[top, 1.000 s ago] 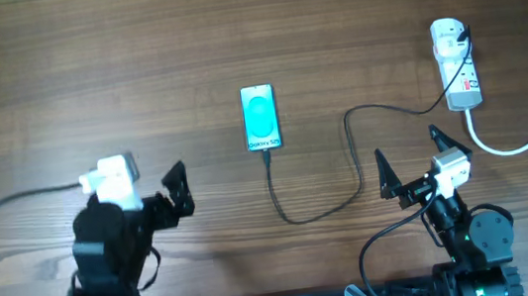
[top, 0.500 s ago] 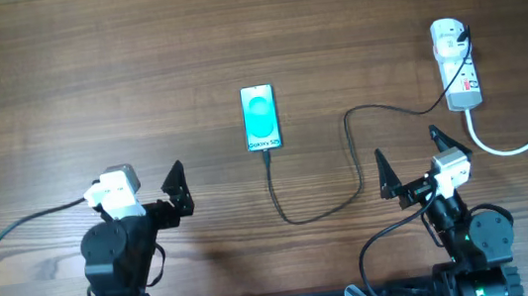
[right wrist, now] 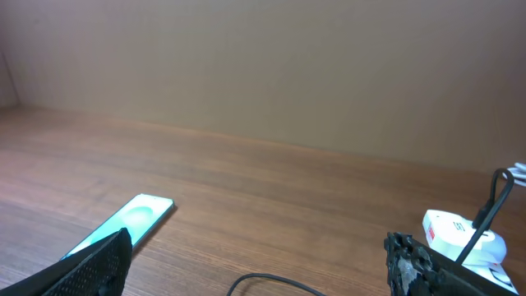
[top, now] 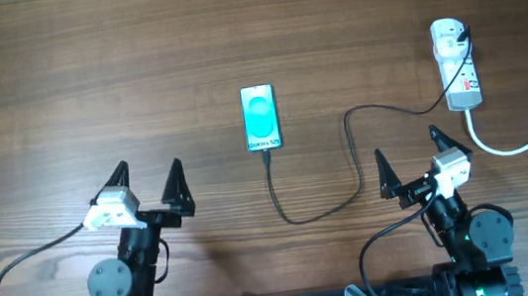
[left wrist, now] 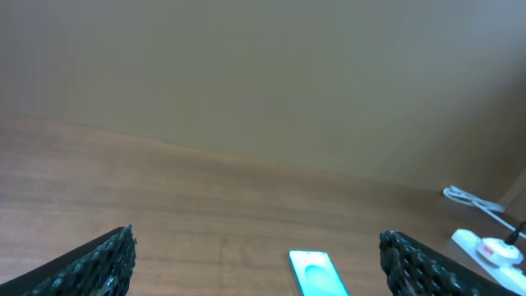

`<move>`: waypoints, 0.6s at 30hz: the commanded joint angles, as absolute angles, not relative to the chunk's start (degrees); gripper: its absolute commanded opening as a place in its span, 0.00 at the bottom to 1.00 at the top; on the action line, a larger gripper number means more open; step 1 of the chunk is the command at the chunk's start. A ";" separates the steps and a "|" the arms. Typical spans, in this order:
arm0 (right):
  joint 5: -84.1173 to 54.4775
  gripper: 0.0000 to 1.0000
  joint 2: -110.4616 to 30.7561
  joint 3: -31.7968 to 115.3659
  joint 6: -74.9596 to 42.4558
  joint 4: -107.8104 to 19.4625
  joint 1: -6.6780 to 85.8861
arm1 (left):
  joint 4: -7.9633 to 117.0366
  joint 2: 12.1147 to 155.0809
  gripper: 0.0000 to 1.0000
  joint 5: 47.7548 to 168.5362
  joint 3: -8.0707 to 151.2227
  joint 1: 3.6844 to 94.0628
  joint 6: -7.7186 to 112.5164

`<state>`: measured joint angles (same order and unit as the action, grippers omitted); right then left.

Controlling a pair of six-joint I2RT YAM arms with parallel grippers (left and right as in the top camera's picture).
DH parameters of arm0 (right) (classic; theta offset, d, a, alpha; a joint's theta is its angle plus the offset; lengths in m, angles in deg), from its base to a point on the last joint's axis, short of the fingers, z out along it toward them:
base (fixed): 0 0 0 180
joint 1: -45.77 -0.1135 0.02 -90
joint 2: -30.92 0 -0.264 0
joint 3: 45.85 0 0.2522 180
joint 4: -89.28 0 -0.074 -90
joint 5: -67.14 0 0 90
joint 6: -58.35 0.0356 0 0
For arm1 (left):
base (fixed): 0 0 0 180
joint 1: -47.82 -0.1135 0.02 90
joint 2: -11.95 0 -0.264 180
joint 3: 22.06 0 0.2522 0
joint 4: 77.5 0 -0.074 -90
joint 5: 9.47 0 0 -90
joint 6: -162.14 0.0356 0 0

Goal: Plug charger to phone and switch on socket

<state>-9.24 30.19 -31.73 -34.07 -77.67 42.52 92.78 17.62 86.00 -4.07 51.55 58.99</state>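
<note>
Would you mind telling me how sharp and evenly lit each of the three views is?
Overhead: sharp, evenly lit, only the phone screen glows bright. Left wrist: softer, hazy, its dark fingers blurred at the corners. Right wrist: crisper table grain, white socket clear, no glare.

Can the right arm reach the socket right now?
Probably yes: the right gripper is open and empty, and only the thin charger lies flat between it and the socket.
</note>
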 commanded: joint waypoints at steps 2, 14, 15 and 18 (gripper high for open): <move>-9.69 1.00 30.71 -31.73 -33.10 -77.82 42.24 | 93.34 13.14 1.00 85.85 -6.69 50.85 59.73; -9.69 1.00 30.71 -31.73 -33.08 -77.82 42.24 | 87.46 12.11 1.00 80.10 -7.98 50.48 59.78; -9.69 1.00 30.71 -31.73 -33.10 -77.80 42.24 | 84.91 12.11 1.00 79.10 -7.98 50.48 59.78; -9.69 1.00 30.71 -31.73 -33.06 -77.80 42.24 | 84.58 12.11 1.00 79.16 -7.98 50.48 61.70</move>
